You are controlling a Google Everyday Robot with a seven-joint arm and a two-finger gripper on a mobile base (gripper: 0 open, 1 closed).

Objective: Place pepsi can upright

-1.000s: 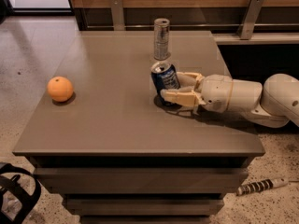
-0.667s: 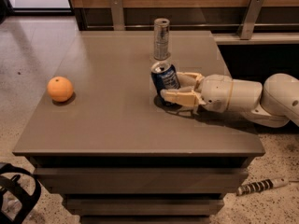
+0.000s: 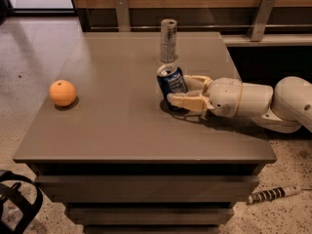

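Note:
The pepsi can (image 3: 170, 80) is dark blue with white markings and a silver top. It stands nearly upright, leaning slightly, on the grey-brown table (image 3: 117, 126) right of centre. My gripper (image 3: 178, 90) reaches in from the right, with its cream fingers (image 3: 187, 102) on either side of the can's lower half. The jaws are opening around the can, whose base is at the table surface.
A taller slim silver can (image 3: 168, 40) stands upright just behind the pepsi can. An orange (image 3: 63, 92) lies near the table's left edge. A wooden rail runs along the back. A striped object (image 3: 270, 194) lies on the floor at the right.

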